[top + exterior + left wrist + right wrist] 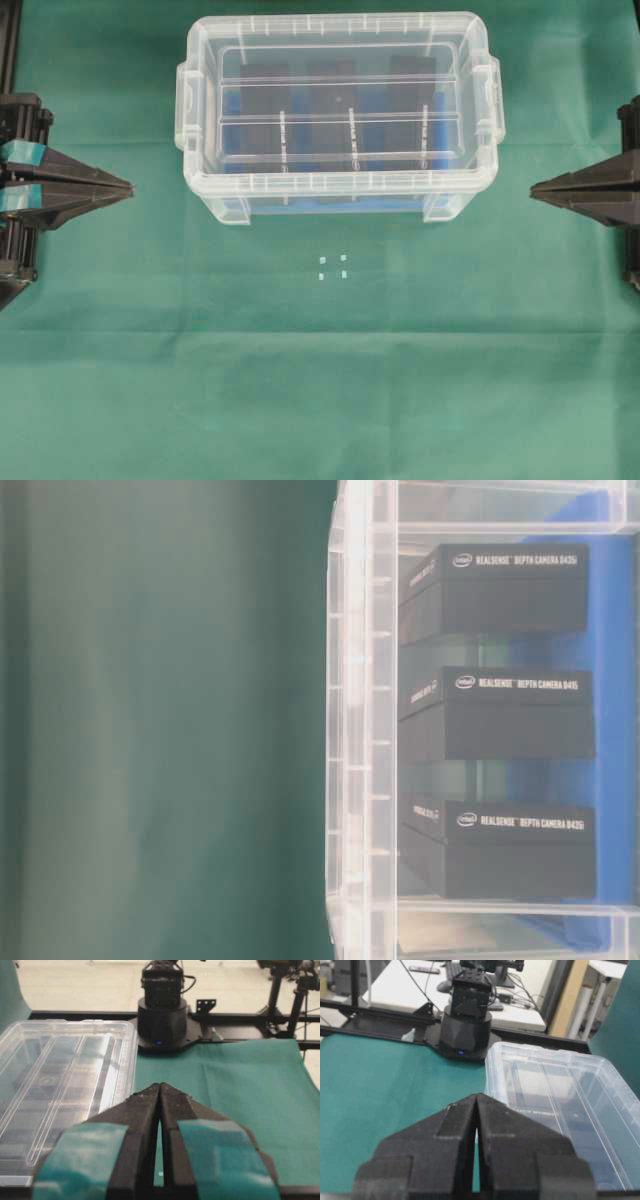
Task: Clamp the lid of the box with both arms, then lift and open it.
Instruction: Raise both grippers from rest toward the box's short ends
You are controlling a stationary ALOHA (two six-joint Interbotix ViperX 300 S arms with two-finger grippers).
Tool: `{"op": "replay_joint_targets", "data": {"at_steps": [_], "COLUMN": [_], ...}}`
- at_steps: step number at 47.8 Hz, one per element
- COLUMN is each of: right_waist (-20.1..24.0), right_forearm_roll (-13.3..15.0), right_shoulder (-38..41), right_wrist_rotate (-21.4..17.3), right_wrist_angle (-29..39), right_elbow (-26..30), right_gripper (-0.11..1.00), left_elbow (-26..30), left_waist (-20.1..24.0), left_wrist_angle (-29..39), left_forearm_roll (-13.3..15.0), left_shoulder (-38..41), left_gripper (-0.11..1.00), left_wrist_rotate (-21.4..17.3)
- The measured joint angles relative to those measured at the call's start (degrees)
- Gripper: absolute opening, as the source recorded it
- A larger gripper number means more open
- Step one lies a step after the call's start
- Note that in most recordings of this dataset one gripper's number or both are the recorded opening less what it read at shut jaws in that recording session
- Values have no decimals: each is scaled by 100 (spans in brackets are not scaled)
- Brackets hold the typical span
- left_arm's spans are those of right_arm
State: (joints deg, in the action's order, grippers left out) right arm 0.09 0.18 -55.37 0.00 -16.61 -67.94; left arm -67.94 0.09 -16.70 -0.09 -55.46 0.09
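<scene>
Both grippers — left gripper (128,188), right gripper (534,190) — closed beside lidded box (338,185) holding three black blocks (495,720).

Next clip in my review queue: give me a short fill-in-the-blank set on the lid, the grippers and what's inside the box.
1. The lid sits ____ the box, not yet lifted.
2. The left gripper and the right gripper both have their jaws ____.
3. Through the clear wall, ____ black cartons marked as depth cameras show inside the box.
4. The arm with teal tape is on the ____ of the overhead view.

Missing words: on; shut; three; left
</scene>
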Motion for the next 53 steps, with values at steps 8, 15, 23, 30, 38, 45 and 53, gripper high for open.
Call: {"op": "replay_joint_targets", "data": {"at_steps": [8,15,23,30,38,45,53], "right_waist": [-149,-246,-606,-1125,-1784,-2259,-2391], "right_forearm_roll": [0,0,9,9,35,35,44], "right_shoulder": [0,0,0,-9,-9,0,0], "right_wrist_rotate": [18,18,18,44,70,88,44], "right_wrist_angle": [202,325,352,352,352,413,659], "right_elbow": [0,18,167,246,308,360,404], "right_gripper": [-1,-1,-1,-1,-1,-1,-1], "left_elbow": [0,0,9,53,105,149,158], "left_waist": [-167,-158,114,519,984,1433,1714], "left_wrist_angle": [176,211,211,211,211,211,299], "left_forearm_roll": [-35,-44,-44,-44,-44,-44,-44], "left_shoulder": [-79,-114,-123,-123,-123,-123,-123], "left_gripper": [1,1,1,1,1,1,1], "left_wrist_rotate": [-26,-18,-44,-26,-53,-26,-26]}}
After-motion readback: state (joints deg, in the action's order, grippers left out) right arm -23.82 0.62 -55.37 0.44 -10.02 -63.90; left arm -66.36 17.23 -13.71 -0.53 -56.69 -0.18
